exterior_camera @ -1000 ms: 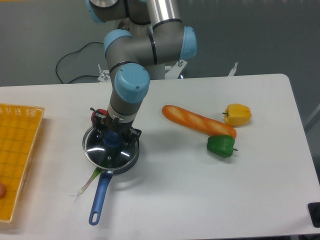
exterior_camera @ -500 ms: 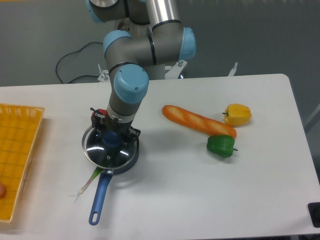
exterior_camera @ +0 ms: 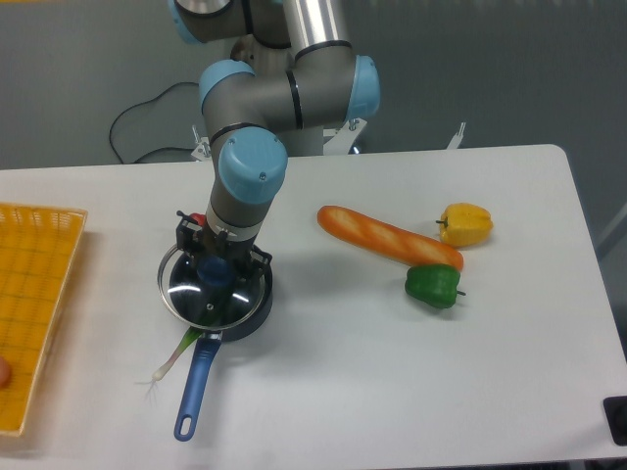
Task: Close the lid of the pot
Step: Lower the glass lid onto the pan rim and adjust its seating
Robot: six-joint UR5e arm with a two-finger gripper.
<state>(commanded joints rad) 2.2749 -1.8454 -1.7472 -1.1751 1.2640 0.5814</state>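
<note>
You have one pot, one pot lid, two peppers and one bread loaf. The gripper is clamped on the lid's blue knob, lid over the pot, slightly offset left. The table lies open to the right.

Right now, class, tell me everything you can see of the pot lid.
The pot lid is round, of clear glass that mirrors the light, with a metal rim and a blue knob in its centre. It lies nearly flat over the dark pot, shifted slightly to the left of it. The gripper stands at the knob, fingers either side; the grip itself is hidden.
</note>
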